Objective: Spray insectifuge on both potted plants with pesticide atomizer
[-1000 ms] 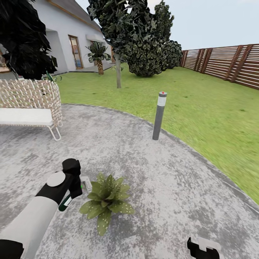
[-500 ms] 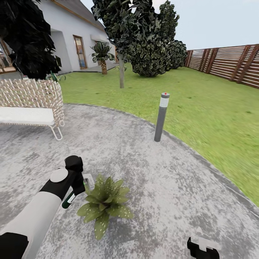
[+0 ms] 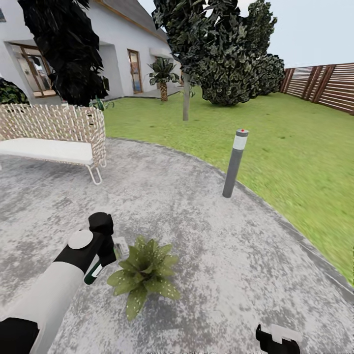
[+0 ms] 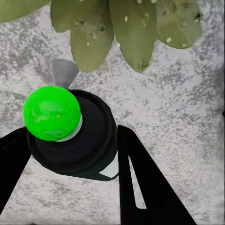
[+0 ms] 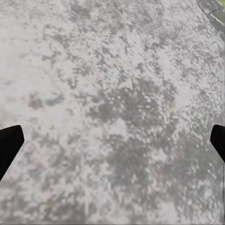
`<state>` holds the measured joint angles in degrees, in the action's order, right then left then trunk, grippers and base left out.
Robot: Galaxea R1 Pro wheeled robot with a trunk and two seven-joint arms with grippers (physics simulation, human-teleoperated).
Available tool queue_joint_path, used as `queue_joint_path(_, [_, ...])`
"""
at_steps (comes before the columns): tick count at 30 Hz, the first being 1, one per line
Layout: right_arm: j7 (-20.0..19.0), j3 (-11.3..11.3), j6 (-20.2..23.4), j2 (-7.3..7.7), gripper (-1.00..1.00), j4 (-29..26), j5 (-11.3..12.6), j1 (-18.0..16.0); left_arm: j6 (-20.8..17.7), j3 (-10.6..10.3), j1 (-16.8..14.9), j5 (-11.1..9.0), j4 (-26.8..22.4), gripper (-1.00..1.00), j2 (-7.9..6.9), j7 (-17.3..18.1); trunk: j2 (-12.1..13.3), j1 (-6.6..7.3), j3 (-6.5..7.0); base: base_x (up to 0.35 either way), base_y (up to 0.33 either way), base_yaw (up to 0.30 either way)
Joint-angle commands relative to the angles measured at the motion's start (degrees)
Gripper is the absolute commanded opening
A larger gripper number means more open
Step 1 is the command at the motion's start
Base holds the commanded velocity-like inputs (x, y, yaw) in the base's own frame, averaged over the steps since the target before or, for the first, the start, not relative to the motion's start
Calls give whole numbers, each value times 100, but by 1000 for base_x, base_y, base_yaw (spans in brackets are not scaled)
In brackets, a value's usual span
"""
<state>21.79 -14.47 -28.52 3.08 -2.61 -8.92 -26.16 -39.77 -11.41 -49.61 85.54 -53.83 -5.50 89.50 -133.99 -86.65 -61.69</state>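
The pesticide atomizer (image 4: pixel 70 136) sits between the two black fingers (image 4: pixel 145 183) of the left gripper (image 4: pixel 70 154), which are closed against its dark body on both sides; its bright green rounded cap with a pale collar faces the wrist camera. In the head view the bottle (image 3: pixel 93 272) shows as a slim dark green end with a white band, sticking out below the left gripper (image 3: pixel 112 251) at a slant. It hangs just beside the outer leaves of a potted plant (image 3: pixel 142 274), a low rosette of pointed olive-green leaves with pale speckles; the same leaves (image 4: pixel 122 28) spread just beyond the cap in the left wrist view. The plant rests on the grey mottled patio (image 3: pixel 206 236).

The right gripper (image 3: pixel 278 339) is low near the robot; its dark fingertips (image 5: pixel 9 145) stand wide apart over bare paving.

Farther out are a grey bollard light (image 3: pixel 234 163) at the patio's edge, a wicker bench (image 3: pixel 54 137), lawn (image 3: pixel 275 147), dark shrubs (image 3: pixel 231 54) and a slatted fence (image 3: pixel 324 86).
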Motion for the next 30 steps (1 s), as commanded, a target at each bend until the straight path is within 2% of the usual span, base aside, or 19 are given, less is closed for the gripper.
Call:
queue_joint_path(1, [18, -45, -13, -1, 100, 6, -61, -3, -61, -19, -5, 39, -5, -100, -4, 50, -2, 3, -5, -198, -241, 71])
queue_joint_path(8, [18, -42, -9, -1, 100, 6, -61, -3, -66, -19, -30, 42, -5, -100, -4, 50, -2, 3, -5, -59, -262, 17])
queue_joint_path(16, [18, -38, -12, -6, 100, 6, -63, -3, -81, -16, -89, 42, 0, -100, -18, 50, -2, 3, -5, -93, -249, 242])
queue_joint_path(20, [18, -38, -10, -8, 100, 6, -66, -3, -83, -15, -143, 42, 4, -100, -29, 50, -2, 3, -5, -262, 11, 277])
queue_joint_path(24, [18, -38, -13, -9, 100, 6, -66, -3, -83, -12, -122, 45, 4, -100, -53, 50, -2, 3, -5, -47, 63, 278])
queue_joint_path(28, [18, -38, -13, -8, 100, 6, -66, -3, -82, 26, -51, 40, 10, -100, -156, 50, -2, 3, -5, -3, 4, 278])
queue_joint_path(29, [18, -38, -13, -9, 100, 6, -66, -3, -78, 82, -38, 33, 12, -100, -255, 50, -2, 3, -5, -1, 1, 278])
queue_joint_path(30, [18, -38, -12, -9, 100, 6, -66, -3, -76, 124, -22, 24, 15, -100, -288, 50, -2, 3, -5, 0, 0, 278])
